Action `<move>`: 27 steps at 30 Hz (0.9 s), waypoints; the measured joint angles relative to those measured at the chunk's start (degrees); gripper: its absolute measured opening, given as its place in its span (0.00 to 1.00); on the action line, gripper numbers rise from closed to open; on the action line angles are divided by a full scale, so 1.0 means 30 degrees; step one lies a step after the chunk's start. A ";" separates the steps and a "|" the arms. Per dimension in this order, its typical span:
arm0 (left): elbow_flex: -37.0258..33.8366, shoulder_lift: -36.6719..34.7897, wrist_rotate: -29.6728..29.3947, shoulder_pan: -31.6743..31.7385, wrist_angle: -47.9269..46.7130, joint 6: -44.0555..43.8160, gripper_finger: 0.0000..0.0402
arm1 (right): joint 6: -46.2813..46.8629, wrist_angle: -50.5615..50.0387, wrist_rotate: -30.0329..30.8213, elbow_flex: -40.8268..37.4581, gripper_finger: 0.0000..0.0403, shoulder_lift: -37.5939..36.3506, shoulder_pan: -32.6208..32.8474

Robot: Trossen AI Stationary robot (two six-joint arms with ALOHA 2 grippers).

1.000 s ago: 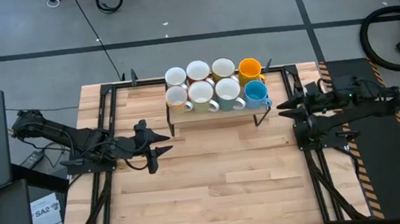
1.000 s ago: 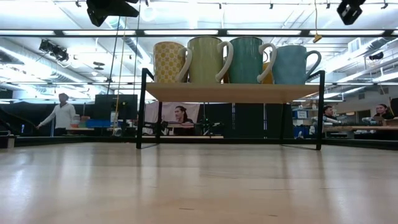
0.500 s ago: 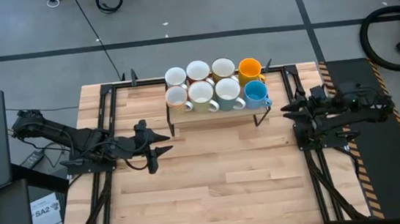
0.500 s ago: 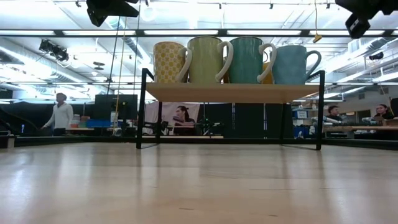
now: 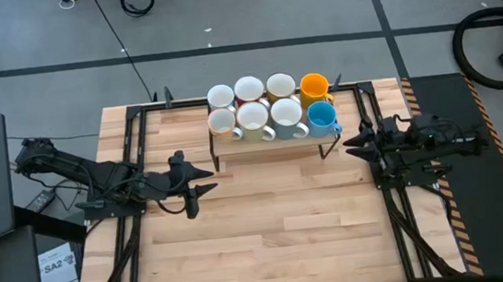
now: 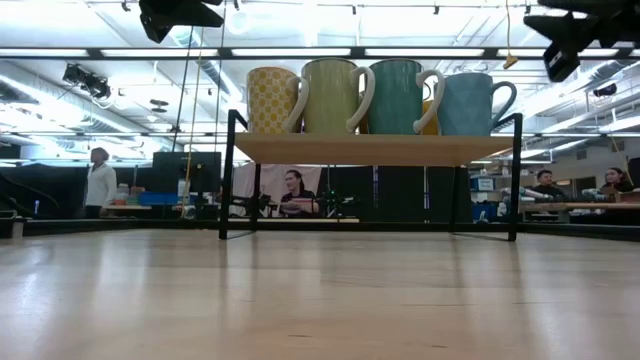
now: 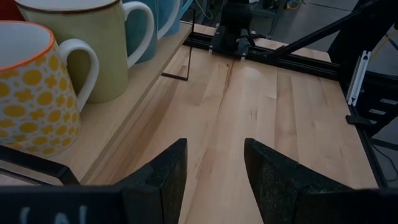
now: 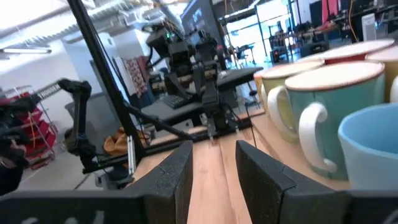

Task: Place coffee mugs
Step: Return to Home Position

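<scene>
right arm folded inward over last second; right hand (image 5: 352, 143) near shelf's right end, fingers apart, nothing held. left hand (image 5: 207, 180) parked over counter's left side, fingers apart, nothing held. eight small handled ceramic mugs (image 5: 271, 107) ranged in two rows on raised wooden shelf with black wire legs (image 6: 375, 149). placing judged finished, only retreat left. light plank counter (image 5: 279, 231) smooth, level. seated person (image 6: 292, 190) seen beyond in workshop.
</scene>
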 joint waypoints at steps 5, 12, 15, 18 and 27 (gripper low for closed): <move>0.0000 0.0000 0.0000 0.0000 -0.0007 0.0000 0.42 | -0.0642 0.1347 0.0000 -0.1258 0.32 0.0000 0.0001; 0.0000 0.0000 0.0000 0.0000 -0.0001 0.0001 0.42 | -0.2046 0.3048 -0.0004 -0.2762 0.32 0.0000 0.0001; 0.0000 0.0000 0.0000 0.0000 -0.0007 0.0007 0.42 | -0.2747 0.3755 -0.0002 -0.3304 0.32 0.0000 -0.0001; 0.0000 0.0000 0.0000 0.0000 -0.0007 0.0007 0.42 | -0.3237 0.4209 -0.0006 -0.3776 0.32 0.0000 0.0001; 0.0000 0.0000 0.0002 0.0000 -0.0007 0.0015 0.42 | -0.3419 0.4420 0.0000 -0.4517 0.32 0.0000 -0.0006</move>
